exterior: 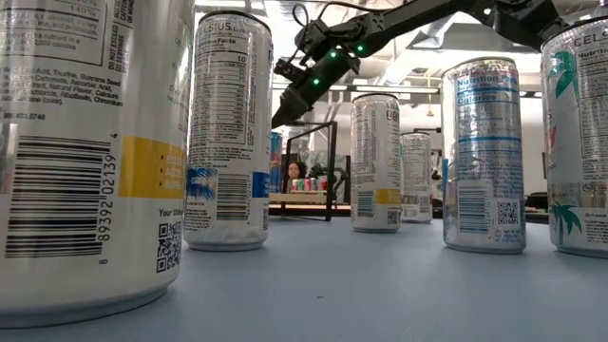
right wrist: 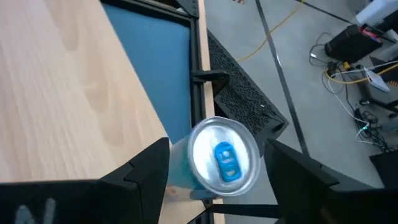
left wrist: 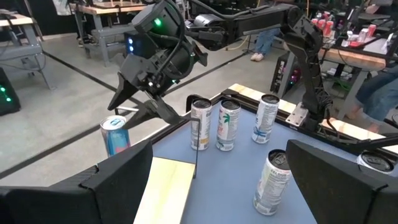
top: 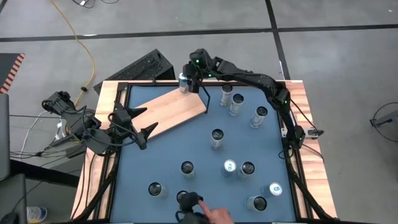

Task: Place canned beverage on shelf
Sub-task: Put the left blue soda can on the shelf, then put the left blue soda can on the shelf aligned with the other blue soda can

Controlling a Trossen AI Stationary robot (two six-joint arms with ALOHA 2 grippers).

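Observation:
A slim can with a blue tab (right wrist: pixel 224 158) stands upright at the far end of the pale-wood shelf (top: pixel 168 112), next to its black wire frame (top: pixel 205 99). The can's base is hidden. My right gripper (right wrist: pixel 217 143) is open just above the can. One finger stands on each side of the can's top, clear of it, as the right wrist view shows. My left gripper (top: pixel 138 124) is open and empty at the shelf's near-left end.
Several upright cans stand on the blue tabletop, among them a group at the far right (top: pixel 236 102) and one in the middle (top: pixel 217 137). A person's hand (top: pixel 217 216) reaches in at the near edge. The wooden table frame (top: pixel 106 99) borders the top.

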